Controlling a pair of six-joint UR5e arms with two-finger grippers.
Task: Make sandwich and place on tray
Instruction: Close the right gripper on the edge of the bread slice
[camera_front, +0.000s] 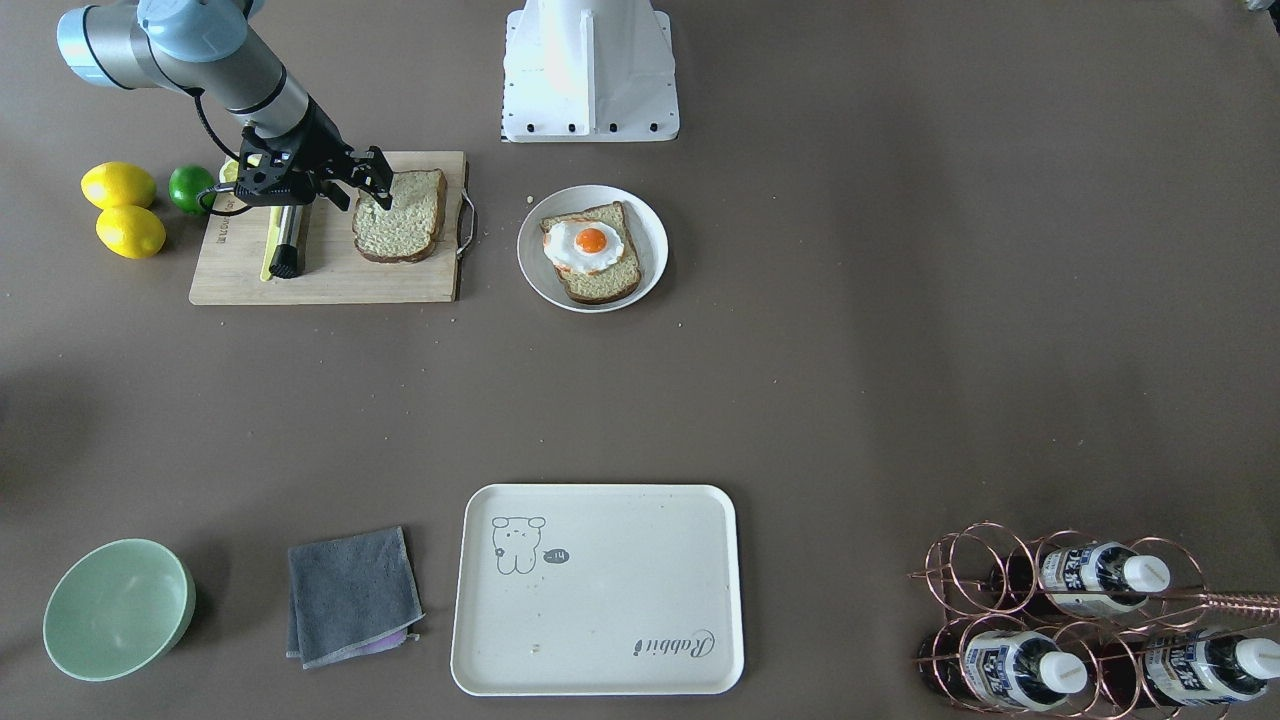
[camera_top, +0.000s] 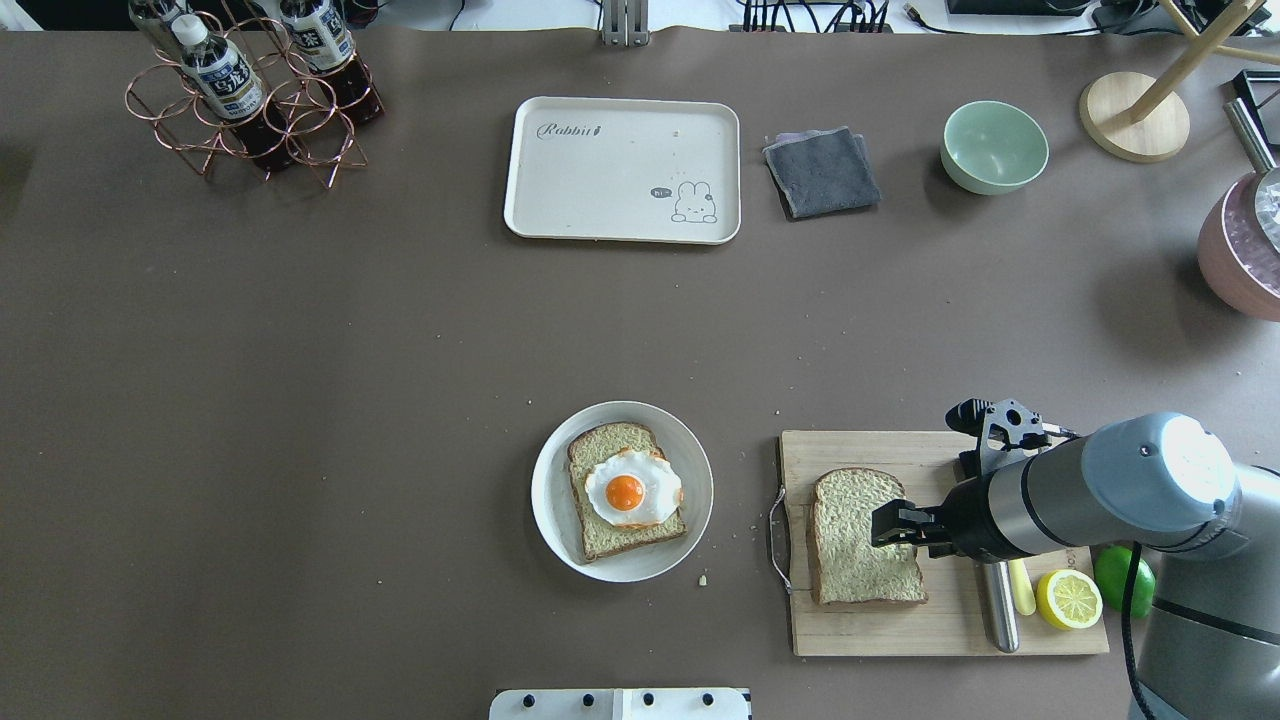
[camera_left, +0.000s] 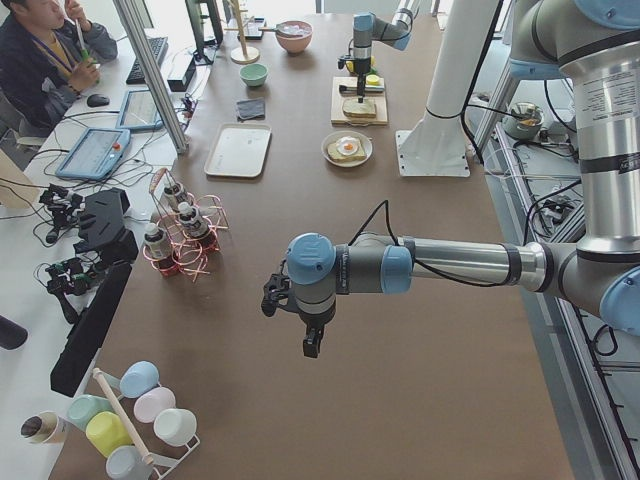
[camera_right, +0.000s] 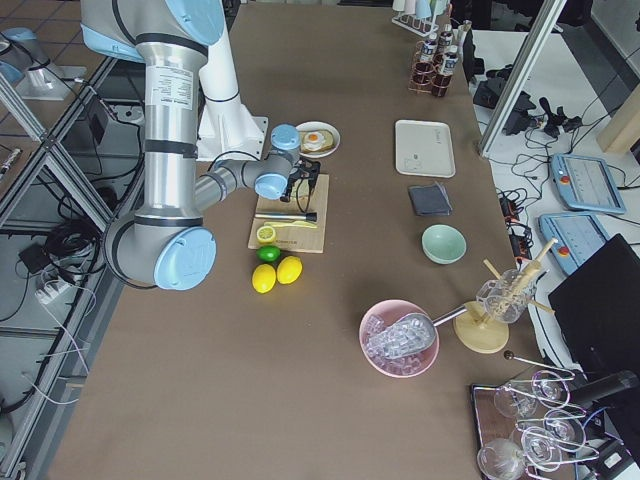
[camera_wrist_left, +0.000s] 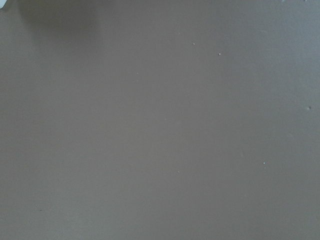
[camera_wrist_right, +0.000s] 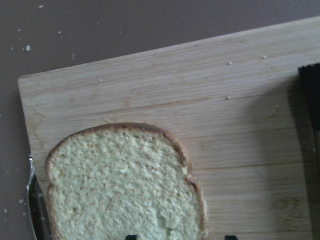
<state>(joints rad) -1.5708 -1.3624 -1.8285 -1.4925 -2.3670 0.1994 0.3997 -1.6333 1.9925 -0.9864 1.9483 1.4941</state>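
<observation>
So, right tool hovers, jaws apart, over the bare slice on the board. Egg-topped slice sits on the plate beyond its tips, tray well apart. Left tool: can't tell if it's apart or together.

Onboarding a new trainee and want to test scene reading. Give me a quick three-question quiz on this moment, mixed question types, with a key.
1. True or false: the fried egg, white with an orange yolk, lies in the pale green bowl.
2. The right gripper is positioned over: A the yellow lemons; B the bare wholegrain bread slice on the wooden cutting board; C the copper wire bottle rack.
3. What lies on the table next to the cream-white rounded rectangular tray?

Key
1. False: it sits on a bread slice in the round white plate.
2. B.
3. The folded grey cloth.
</observation>
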